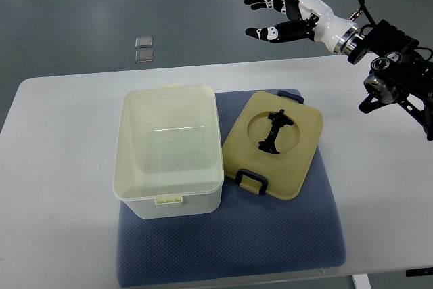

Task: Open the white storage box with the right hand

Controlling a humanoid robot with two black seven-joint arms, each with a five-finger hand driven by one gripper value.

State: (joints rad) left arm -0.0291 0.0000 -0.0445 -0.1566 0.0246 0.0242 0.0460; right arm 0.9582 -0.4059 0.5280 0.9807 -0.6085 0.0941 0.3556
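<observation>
White storage box (169,150), long axis near-far

Box (169,150): white, upright, open, empty, on the worktop's left-centre toward the far edge.
Lid (274,143): tan, off, flat just right of the box, black latch.

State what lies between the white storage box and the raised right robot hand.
In the top view, the tan lid lies on the blue mat between the white storage box and the right robot hand.
</observation>
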